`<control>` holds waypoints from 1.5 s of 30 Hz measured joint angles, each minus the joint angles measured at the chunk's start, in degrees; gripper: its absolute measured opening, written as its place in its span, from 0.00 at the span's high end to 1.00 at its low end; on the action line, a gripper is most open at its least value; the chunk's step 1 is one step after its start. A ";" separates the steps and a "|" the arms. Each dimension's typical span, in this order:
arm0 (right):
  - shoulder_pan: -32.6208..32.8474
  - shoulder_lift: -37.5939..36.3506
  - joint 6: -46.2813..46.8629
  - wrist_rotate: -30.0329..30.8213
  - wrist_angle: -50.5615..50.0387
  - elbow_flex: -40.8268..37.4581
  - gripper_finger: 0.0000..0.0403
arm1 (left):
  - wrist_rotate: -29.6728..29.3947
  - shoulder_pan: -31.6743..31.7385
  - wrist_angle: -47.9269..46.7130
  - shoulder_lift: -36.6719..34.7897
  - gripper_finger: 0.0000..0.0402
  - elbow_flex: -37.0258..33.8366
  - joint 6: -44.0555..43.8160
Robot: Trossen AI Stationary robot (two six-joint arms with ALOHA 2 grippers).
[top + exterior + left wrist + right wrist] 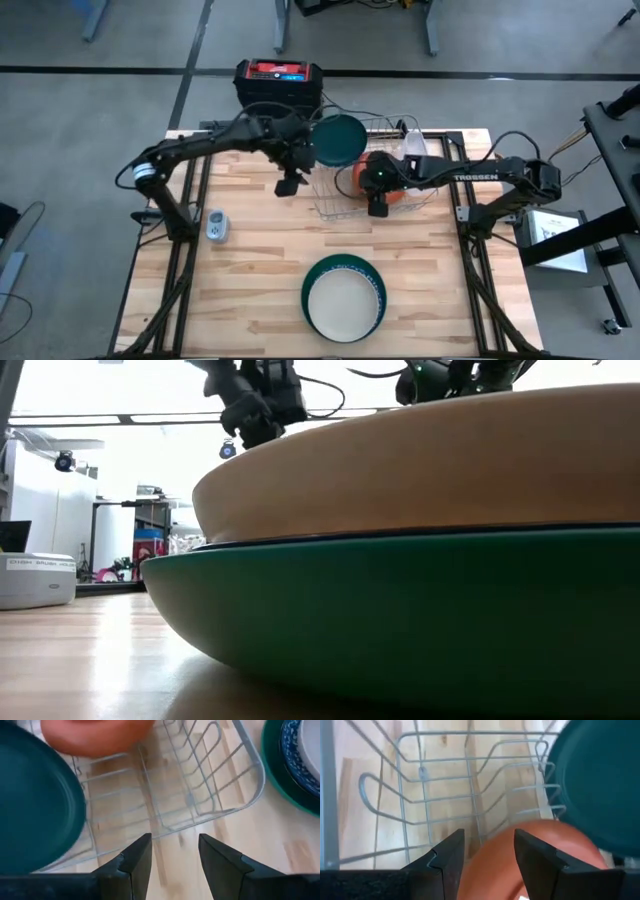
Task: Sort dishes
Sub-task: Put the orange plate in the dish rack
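A dark green plate [338,140] stands on edge in the wire rack [345,205], with an orange dish [385,178] beside it in the rack. My left gripper [175,840] hangs open over the rack's left near corner [290,188], nothing between its fingers. My right gripper [489,834] is open at the orange dish's [530,855] edge, near the middle of the rack's near side. Near the table's front edge, a white bowl [343,303] sits in a patterned dish on a green plate [400,620]. My right gripper slants down from the table's right with its fingers over the orange dish's rim [502,847]. One finger [535,857] shows in front of the dish, the other [447,857] beside its edge. Whether either finger touches the dish, I cannot tell.
A red and black box [278,80] stands past the table's far edge. A small grey device [217,226] lies at the left. A clear plastic piece [413,143] sits in the rack's right end. Bare wood [250,290] lies between the rack and the stack.
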 joint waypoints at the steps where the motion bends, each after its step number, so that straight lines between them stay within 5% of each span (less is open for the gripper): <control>1: 0.34 0.41 -2.05 0.02 0.69 0.23 0.61 | -0.01 -0.29 2.63 -1.10 0.62 -1.86 -0.04; 5: 0.46 1.86 -6.83 0.00 1.01 3.48 0.64 | -0.15 -0.77 11.55 -4.00 0.62 -7.24 -0.16; 12: 0.90 9.83 1.69 0.90 -4.73 10.27 0.71 | -1.52 -1.12 26.61 -4.32 0.62 -13.76 1.44; 18: 1.71 16.63 9.97 7.04 -15.87 17.33 0.72 | -2.59 -1.09 27.89 -3.92 0.62 -14.65 3.00; 28: 2.46 20.70 18.26 13.20 -22.49 23.54 0.57 | -2.42 -0.90 34.72 -3.99 0.62 -21.26 6.16; 45: 0.80 22.51 25.67 12.09 -26.33 24.36 0.54 | -1.13 -0.85 35.52 -3.82 0.62 -22.02 6.54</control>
